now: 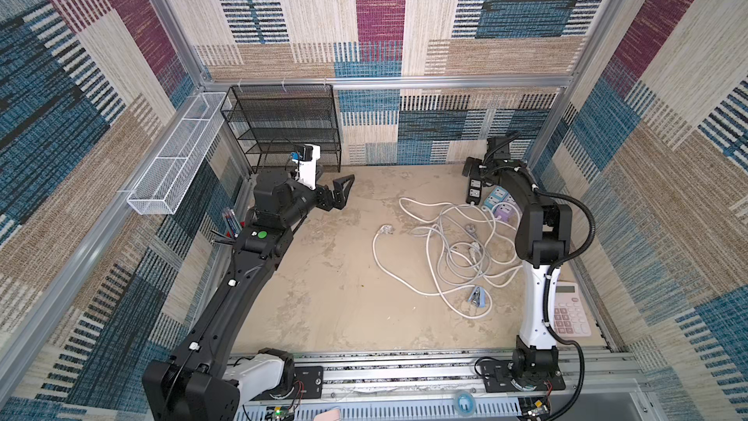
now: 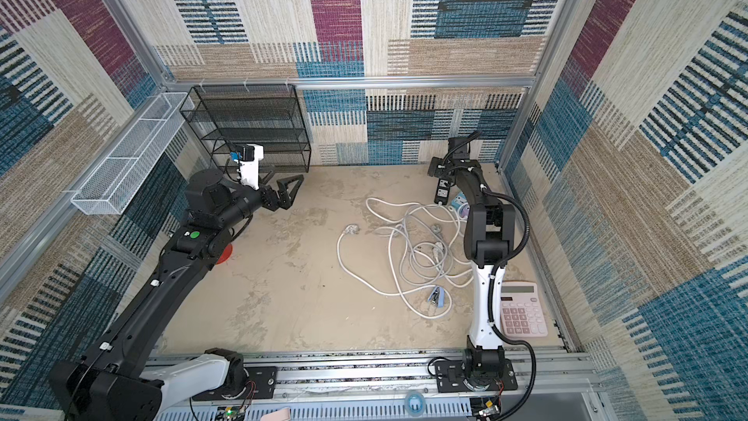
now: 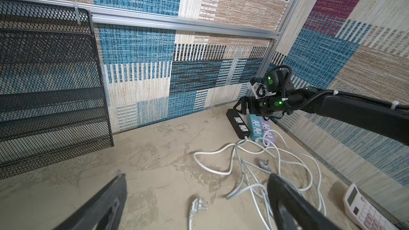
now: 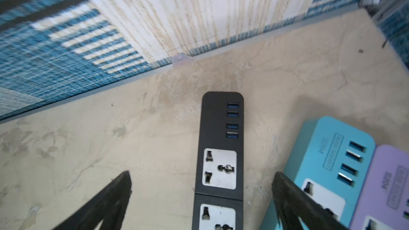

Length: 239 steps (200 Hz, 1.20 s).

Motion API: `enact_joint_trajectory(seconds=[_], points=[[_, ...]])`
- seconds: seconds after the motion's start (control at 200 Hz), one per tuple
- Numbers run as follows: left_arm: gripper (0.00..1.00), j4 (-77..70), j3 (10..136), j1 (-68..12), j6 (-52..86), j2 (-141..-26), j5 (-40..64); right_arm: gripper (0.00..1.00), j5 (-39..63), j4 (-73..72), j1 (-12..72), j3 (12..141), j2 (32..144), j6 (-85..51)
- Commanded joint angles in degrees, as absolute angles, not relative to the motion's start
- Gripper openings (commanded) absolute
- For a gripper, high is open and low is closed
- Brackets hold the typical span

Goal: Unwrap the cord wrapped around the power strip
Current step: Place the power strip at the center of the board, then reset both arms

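Note:
Three power strips lie side by side at the back right: a black power strip, a blue one and a purple one. Their white cords sprawl loose in a tangle on the floor, and one plug lies apart to the left. My right gripper hovers open over the black strip, a finger on each side, touching nothing. The left gripper stands open and empty at the back left, well away from the cords.
A black mesh shelf stands against the back wall behind the left gripper. On the left wall hangs a white wire basket. A pink calculator lies by the right arm's base, and a blue-grey clip sits among the cords.

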State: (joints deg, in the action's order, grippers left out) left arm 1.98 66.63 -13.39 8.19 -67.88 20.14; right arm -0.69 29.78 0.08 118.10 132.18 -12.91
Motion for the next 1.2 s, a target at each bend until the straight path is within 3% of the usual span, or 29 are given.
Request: enact_joint_trajectory(seconds=[0.0,0.21,0.596,0.861,1.192], points=[[0.99,0.4,67.0,-13.4,7.5,-67.9,21.0,0.98,-1.6,27.4,2.0,117.8,129.3,-9.5],[1.0,0.4,66.7,-13.4,6.8,-67.9,19.7,0.98,-2.8,23.6,7.2,110.5,121.3,-5.3],[0.99,0.5,64.5,-13.4,3.3,-69.4,11.4,0.98,6.5,4.5,18.0,76.7,96.4,-1.0],[0.99,-1.7,59.1,-14.7,4.8,-70.2,-4.2,0.98,9.9,-9.1,20.0,53.0,79.8,-1.5],[0.99,-12.1,33.1,-14.9,5.4,-58.0,-31.2,0.98,11.3,-13.7,20.5,38.3,69.0,-1.6]])
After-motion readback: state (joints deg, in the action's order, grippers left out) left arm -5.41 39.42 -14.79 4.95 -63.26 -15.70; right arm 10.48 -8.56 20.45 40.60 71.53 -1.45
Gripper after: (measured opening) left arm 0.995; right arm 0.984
